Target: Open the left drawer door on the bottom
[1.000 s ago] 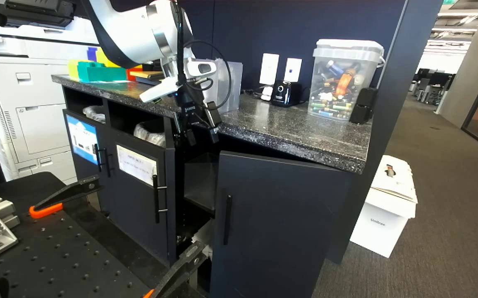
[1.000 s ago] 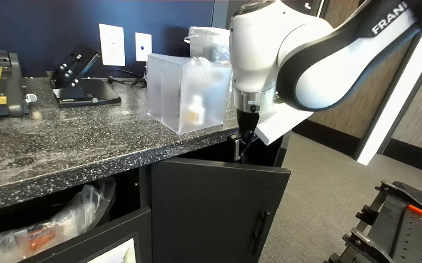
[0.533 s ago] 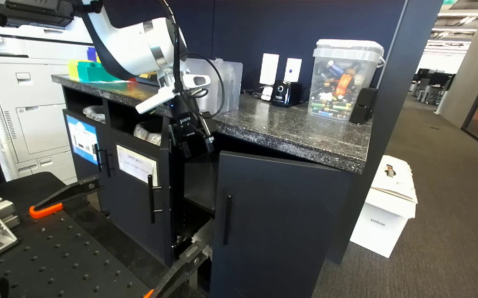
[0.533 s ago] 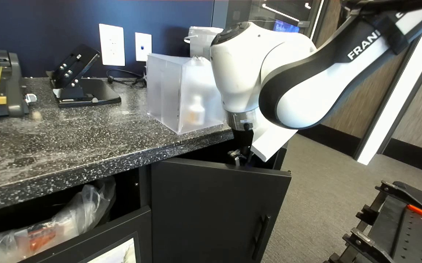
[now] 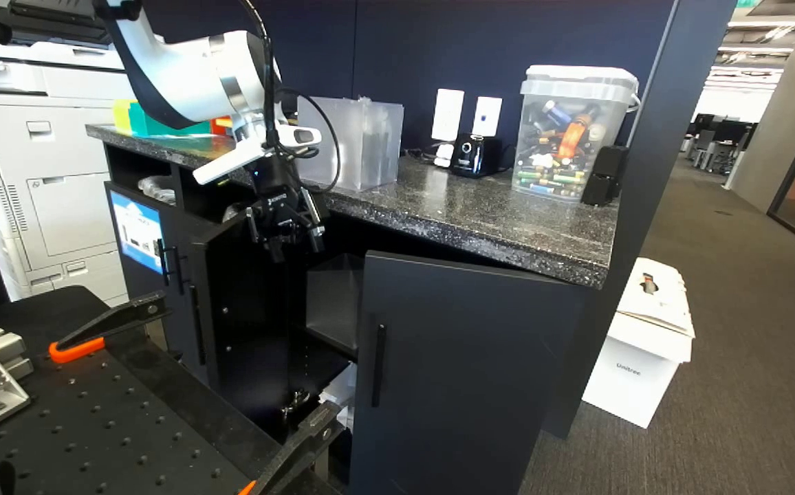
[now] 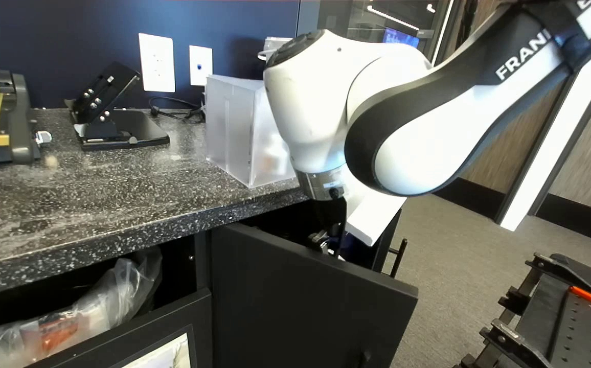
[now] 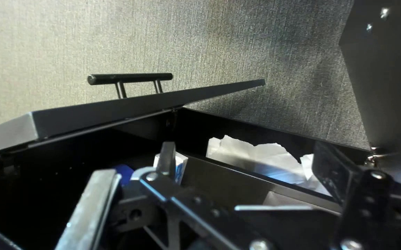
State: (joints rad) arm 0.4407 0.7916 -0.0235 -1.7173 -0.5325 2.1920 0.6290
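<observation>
The left drawer door is a dark panel standing wide open; its inner face (image 5: 249, 316) with small screws and its black bar handle (image 5: 197, 323) show in an exterior view. It also shows in an exterior view (image 6: 295, 301) from its outer side, and at the right of the wrist view (image 7: 384, 69). My gripper (image 5: 296, 246) is open and empty, on the inner side of this door, just below the counter edge. It also shows in the wrist view (image 7: 249, 163) over the cabinet opening. Whether a finger touches the door is hard to tell.
The matching right door (image 5: 466, 371) stands ajar; its handle shows in the wrist view (image 7: 131, 78). White paper (image 7: 249, 152) lies inside the cabinet. The counter (image 5: 466, 213) overhangs my gripper and bears a translucent box (image 5: 342, 141). A perforated table (image 5: 115, 426) with clamps stands in front.
My gripper has moved left and lower under the counter edge. The left door has swung much wider, showing its inner face and covering the neighbouring white label. The right door has not moved.
</observation>
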